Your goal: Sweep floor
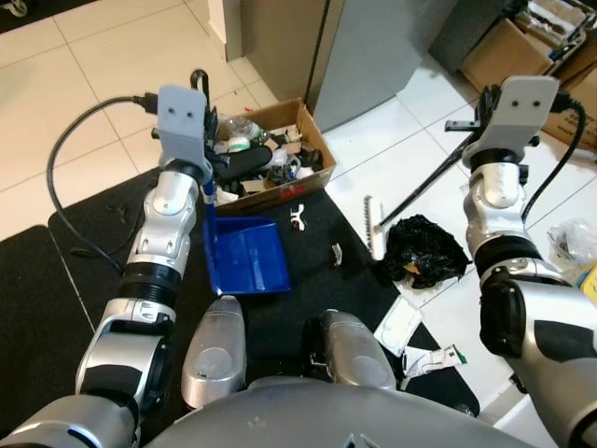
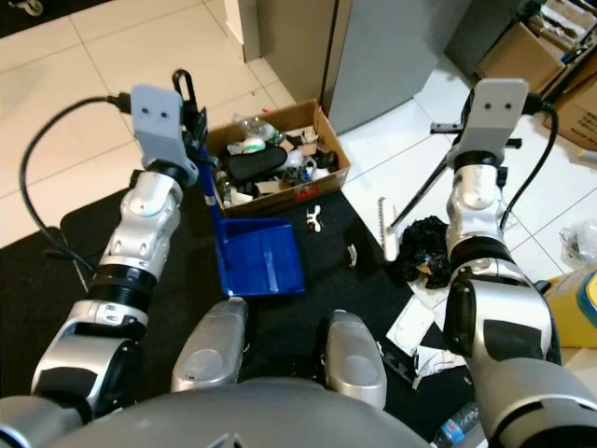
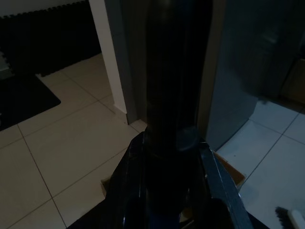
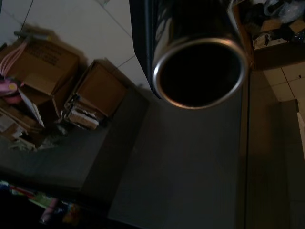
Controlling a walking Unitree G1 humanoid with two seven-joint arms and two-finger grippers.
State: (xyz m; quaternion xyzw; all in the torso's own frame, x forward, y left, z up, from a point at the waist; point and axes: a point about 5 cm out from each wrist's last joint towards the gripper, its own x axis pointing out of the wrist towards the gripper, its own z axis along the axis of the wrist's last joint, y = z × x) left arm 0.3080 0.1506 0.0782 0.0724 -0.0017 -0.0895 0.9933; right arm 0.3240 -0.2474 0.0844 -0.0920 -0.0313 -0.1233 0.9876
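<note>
A blue dustpan [image 1: 244, 254] rests on the black mat [image 1: 93, 224], its handle rising to my left gripper [image 2: 194, 121], which is shut on it just in front of a cardboard box [image 1: 312, 182] full of rubbish. My right gripper [image 1: 483, 119] is shut on the black broom handle [image 1: 424, 182]. The handle slants down to the white brush head [image 1: 373, 227] on the tiles. A crumpled black bag [image 1: 422, 250] lies beside the brush. In the right wrist view the handle's open metal end [image 4: 200, 71] is close up. Small white scraps [image 1: 298, 217] lie on the mat near the pan.
A grey cabinet [image 1: 373, 47] stands behind the box. Cardboard boxes [image 1: 508, 47] sit at the back right. White packaging [image 1: 399, 322] lies at the mat's right edge, a plastic bag [image 1: 574, 241] and a yellow object [image 2: 574, 308] farther right. My legs [image 1: 216, 350] are below.
</note>
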